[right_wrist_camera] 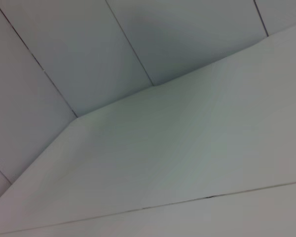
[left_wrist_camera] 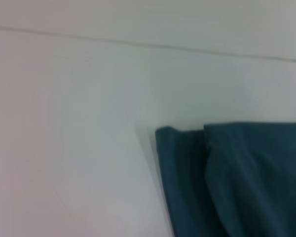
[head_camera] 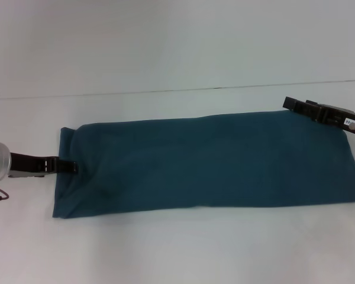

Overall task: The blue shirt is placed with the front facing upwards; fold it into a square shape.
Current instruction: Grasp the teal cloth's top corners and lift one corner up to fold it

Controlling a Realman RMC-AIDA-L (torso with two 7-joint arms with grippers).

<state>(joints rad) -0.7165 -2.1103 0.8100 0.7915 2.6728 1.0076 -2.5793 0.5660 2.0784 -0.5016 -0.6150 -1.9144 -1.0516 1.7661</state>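
the blue shirt (head_camera: 213,163) lies folded long, left to right; left gripper (head_camera: 73,168) touches its near end, right gripper (head_camera: 290,103) its far corner; i cannot tell either's grip.

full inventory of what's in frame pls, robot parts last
blue shirt: 1, dark teal-blue, lying flat on the table as a long band running left to right, plain side up, no lettering showing.
table: 1, white, under the shirt; a thin dark seam line crosses it behind the shirt.
left tool: 1, black with a grey wrist and green ring light, at the shirt's left end, level with the cloth edge.
right tool: 1, black, at the shirt's far right corner; its wrist view shows only white surfaces.
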